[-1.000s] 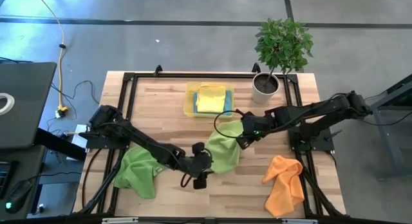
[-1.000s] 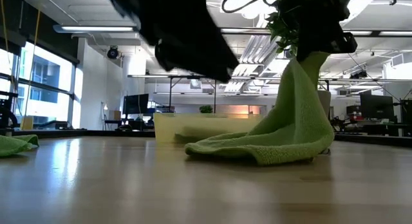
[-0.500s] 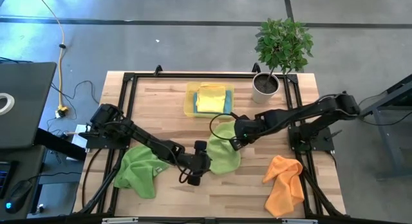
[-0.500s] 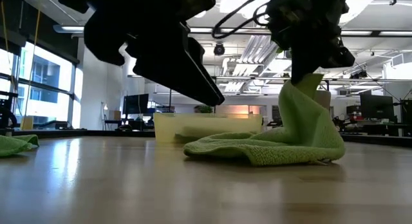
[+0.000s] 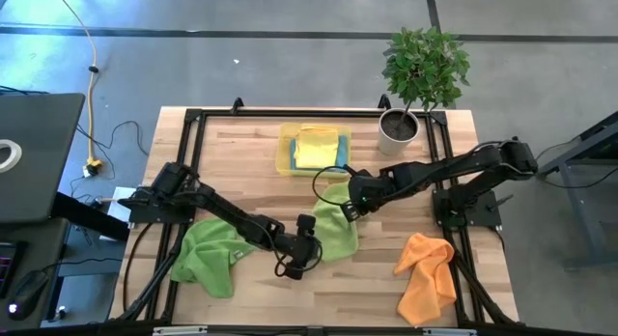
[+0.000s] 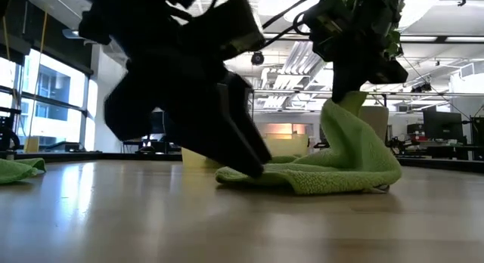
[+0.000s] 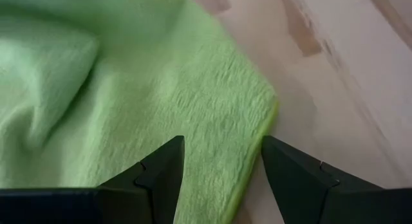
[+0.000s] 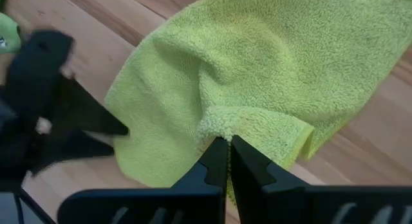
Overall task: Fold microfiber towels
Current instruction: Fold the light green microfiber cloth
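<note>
Near the middle of the overhead frame, just below the yellow tray point(image 5: 311, 151), my right gripper point(image 5: 350, 210) has its jaws clenched on a pinch of the green towel point(image 5: 333, 232), holding that part up off the table point(image 5: 251, 143) while the rest lies crumpled on the wood. My left gripper point(image 5: 307, 247) is at the towel's lower-left edge with jaws released, straddling a corner and gripping nothing yet.

What worries me: the pinch on the right looks thin, just a small bunch of fabric, so if I pull sideways it could slip out and the whole thing flops back into a heap. On the left, the corner sits flat on the table, so closing could catch only the trim, or scrape wood and miss. If both sides pull unevenly, I'd guess I get a skewed fold instead of a clean one.

The other green towel point(image 5: 208, 256) sits lower left, the orange towel point(image 5: 425, 273) lower right, and a yellow towel point(image 5: 316, 148) lies in the tray beside the potted plant point(image 5: 420, 80).

No brands or readable writing anywhere that I can make out, just a small white label on the lower-left green towel.
</note>
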Controlling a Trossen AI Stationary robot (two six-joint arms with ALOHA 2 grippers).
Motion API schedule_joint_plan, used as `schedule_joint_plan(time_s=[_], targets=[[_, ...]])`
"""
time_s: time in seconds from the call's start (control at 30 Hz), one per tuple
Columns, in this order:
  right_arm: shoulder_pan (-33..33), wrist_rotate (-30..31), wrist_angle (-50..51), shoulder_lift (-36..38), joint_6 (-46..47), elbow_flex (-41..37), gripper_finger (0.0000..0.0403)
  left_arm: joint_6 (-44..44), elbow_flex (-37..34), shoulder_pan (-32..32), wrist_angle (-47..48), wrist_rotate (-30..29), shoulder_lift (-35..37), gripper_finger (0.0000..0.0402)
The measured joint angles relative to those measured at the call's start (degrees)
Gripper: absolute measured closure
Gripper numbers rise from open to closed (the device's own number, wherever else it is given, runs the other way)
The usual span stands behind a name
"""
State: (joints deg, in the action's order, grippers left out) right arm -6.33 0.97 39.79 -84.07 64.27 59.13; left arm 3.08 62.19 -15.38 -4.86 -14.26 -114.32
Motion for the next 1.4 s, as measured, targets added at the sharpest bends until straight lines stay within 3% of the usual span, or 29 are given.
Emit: schedule_joint_plan(time_s=[0.3,0.47,0.6,0.77,0.9,1.17,1.4], targets=[[-0.02,0.11,-0.15,0.00,-0.20,-0.02,0.0403,5.05,1.88,-0.11,-1.80,-0.10,-3.38,0.0204],[-0.02,0.11,-0.44,0.01,-0.22,-0.02,0.0403,3.42,1.86,-0.22,-2.03,-3.77,-3.52,0.0222],[-0.17,0.11,-0.05,0.00,-0.38,-0.02,0.0403,-0.01,1.82,0.00,-1.41,-4.50,-3.55,0.0279],[-0.17,-2.29,1.32,0.02,-3.46,-0.02,0.0403,-6.06,1.72,-0.97,-0.86,-4.03,-2.71,0.0383],[-0.17,-5.87,4.25,0.04,-7.51,-0.02,0.0403,-15.29,1.85,-1.71,-0.28,1.01,1.90,0.0386],[-0.20,-19.12,12.57,0.43,-15.84,0.00,0.0403,-22.07,1.80,-1.13,9.80,4.42,13.39,0.0397],[-1.95,-25.97,13.76,3.36,-19.09,2.15,0.0403,-40.23,1.69,0.92,12.30,7.79,23.70,0.0400]])
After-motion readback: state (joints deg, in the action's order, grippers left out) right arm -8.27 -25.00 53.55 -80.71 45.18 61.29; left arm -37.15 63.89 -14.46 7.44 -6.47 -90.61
